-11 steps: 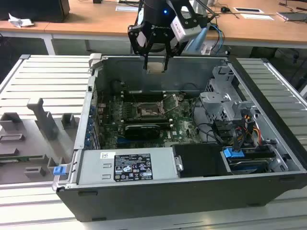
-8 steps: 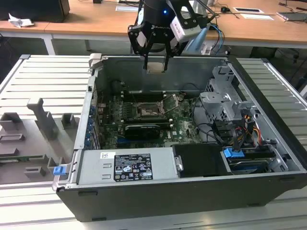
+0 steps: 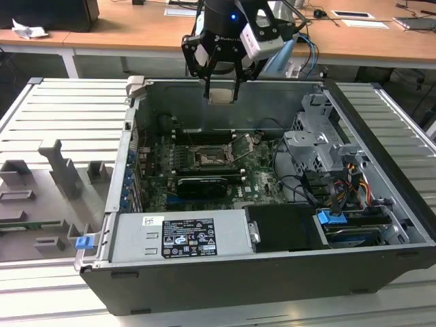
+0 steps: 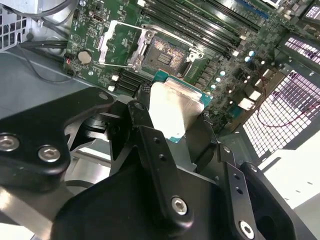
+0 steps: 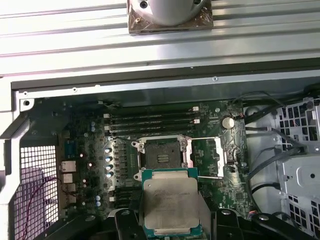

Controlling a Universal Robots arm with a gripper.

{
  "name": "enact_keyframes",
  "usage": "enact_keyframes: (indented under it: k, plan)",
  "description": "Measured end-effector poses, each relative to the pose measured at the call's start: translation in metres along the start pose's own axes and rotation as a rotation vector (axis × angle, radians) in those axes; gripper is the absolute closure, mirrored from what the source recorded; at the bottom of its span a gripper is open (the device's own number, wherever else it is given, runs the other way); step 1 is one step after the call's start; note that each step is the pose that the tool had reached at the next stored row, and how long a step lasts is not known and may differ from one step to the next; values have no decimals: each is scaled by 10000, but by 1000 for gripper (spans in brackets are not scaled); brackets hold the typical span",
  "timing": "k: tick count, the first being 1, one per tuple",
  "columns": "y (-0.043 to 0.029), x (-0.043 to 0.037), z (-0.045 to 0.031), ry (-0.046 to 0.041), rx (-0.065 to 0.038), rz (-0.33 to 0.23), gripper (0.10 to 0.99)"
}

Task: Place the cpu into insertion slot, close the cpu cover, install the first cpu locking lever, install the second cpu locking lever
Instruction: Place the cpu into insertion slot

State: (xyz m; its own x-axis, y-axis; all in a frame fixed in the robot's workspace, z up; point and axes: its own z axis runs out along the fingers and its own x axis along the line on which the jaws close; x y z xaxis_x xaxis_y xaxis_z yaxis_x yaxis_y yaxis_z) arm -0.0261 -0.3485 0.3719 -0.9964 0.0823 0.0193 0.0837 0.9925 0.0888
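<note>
We see the cpu pinched by its edges between the black fingers of the gripper, its silvery top turned toward the wrist cameras. It hangs in the air above the open computer case, near the rear wall, and is not yet in the socket. The socket lies uncovered on the green motherboard. The cpu cover, a thin metal frame, is swung open just beside it. A row of long memory slots runs along the socket's other side. In the exterior view a grey power supply box sits at the case's near edge, with a tangle of cables toward the exterior view's right. The case rests on a ribbed metal surface, and a wooden desk stands behind.
</note>
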Motion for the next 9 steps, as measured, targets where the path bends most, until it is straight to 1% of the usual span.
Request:
enact_keyframes:
  k: [5, 9]
  plan:
    - [0, 0, 1, -14, -2, 160, 557]
    - [0, 0, 2, -37, -8, 419, 557]
